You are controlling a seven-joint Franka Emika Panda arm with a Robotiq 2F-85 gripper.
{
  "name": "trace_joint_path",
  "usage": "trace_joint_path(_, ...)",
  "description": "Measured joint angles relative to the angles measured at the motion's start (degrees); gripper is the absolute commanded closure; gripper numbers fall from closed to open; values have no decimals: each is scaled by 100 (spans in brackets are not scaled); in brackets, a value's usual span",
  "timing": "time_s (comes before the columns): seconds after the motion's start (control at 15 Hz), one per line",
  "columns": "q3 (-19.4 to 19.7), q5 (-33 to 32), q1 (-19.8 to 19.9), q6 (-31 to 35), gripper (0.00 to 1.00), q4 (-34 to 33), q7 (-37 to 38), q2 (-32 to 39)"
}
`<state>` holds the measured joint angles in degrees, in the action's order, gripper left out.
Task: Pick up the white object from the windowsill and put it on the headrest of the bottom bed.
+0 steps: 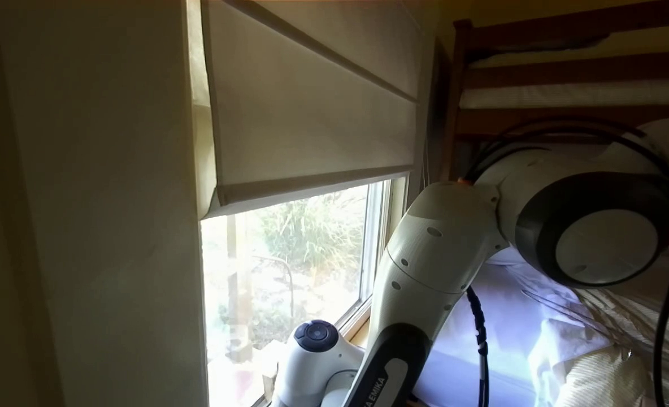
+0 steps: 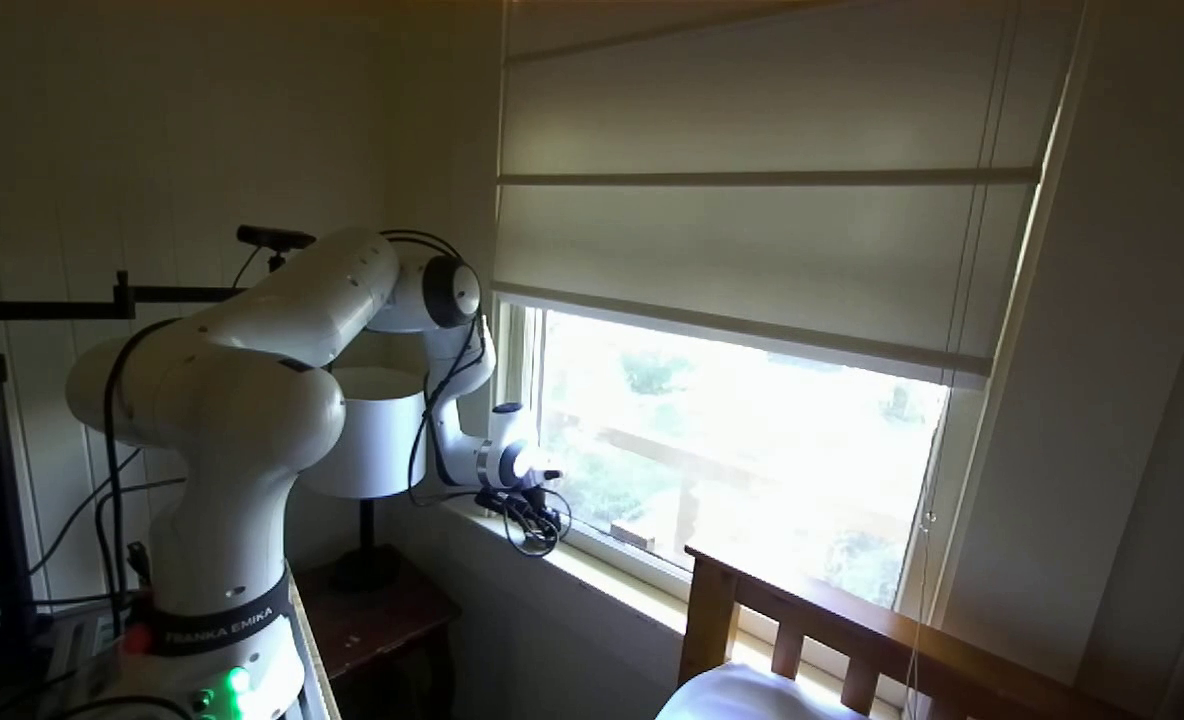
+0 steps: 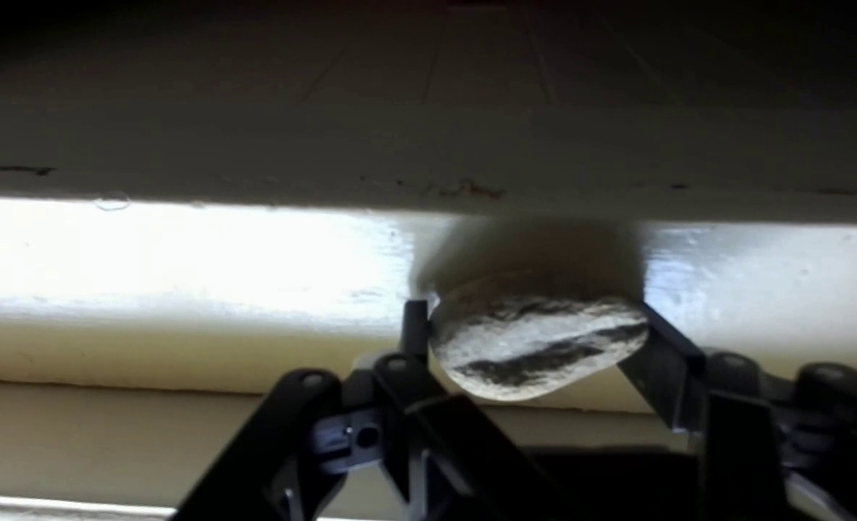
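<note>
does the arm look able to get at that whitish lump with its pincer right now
Yes, most likely: in the wrist view the pincer has the whitish lump between its fingers, which appear to pinch both ends; nothing visible stands in the way.

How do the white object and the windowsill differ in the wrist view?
The white object is rounded; the windowsill is a straight ledge. The object is short; the windowsill runs across the picture. The object is dark-streaked; the windowsill is glossy. Both show pale surfaces.
</note>
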<state>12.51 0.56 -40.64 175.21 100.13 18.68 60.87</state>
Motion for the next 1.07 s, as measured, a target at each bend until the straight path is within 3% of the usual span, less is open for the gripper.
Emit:
trace_joint_path(0.4, 166, 20, -160, 59, 58, 106, 272, -11)
trace_joint_path(0.6, 256, 238, -204, 568, 58, 546, 429, -91)
trace_joint_path(1.07, 321, 1872, -270, 2121, 58, 2004, 500, -511)
